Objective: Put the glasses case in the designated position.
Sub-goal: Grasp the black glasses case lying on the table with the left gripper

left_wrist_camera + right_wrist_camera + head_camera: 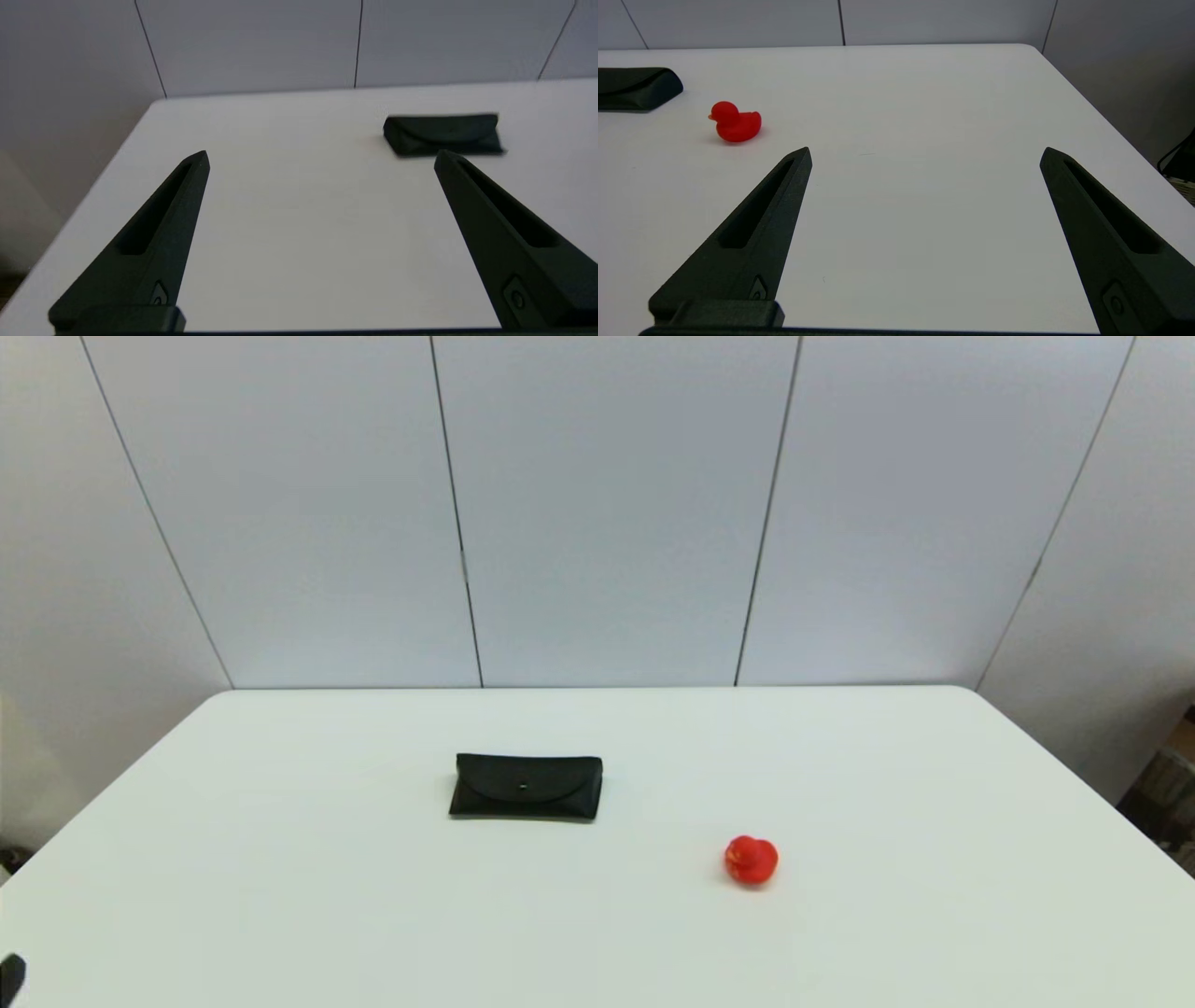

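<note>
Head view: glasses case (526, 787) on table (373, 915)

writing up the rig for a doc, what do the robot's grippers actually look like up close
Both match: the left gripper and right gripper each have two long matte black fingers tapering to a point. Each finger has a long recessed slot along its inner face and a small screw near its base. No cables or markings show on either gripper.

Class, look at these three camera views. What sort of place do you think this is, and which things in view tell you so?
Probably a robot test bench, not a home: a bare white table enclosed by plain grey wall panels, holding only a black glasses case and a red toy duck.
</note>
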### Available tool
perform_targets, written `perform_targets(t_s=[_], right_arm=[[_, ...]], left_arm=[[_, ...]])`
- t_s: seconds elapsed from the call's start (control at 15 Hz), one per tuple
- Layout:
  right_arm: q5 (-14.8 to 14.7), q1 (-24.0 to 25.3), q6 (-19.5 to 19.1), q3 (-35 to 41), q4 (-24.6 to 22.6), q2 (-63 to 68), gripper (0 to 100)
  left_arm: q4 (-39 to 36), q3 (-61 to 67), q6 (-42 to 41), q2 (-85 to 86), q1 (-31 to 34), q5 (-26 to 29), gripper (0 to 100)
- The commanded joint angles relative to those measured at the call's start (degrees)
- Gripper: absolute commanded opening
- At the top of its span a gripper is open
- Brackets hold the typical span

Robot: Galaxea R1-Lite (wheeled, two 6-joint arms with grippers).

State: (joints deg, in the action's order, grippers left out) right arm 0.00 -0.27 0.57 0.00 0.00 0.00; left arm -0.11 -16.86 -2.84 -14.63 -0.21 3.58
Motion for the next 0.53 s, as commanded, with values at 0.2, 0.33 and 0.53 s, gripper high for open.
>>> perform_targets(t_s=[0.2,0.33,0.53], right_arm=[[0.0,0.0,-0.1,0.0,0.0,0.1,100],[0.0,0.0,0.0,0.0,0.0,0.1,100],[0.0,0.0,-0.1,0.0,0.0,0.0,100]], left_arm=[[0.3,-25.3,-3.5,-29.8,-5.6,2.7,100],[0.1,-28.0,-3.9,-35.8,-8.9,4.8,100],[-1.8,-29.5,-3.9,-44.4,-18.3,5.3,100]])
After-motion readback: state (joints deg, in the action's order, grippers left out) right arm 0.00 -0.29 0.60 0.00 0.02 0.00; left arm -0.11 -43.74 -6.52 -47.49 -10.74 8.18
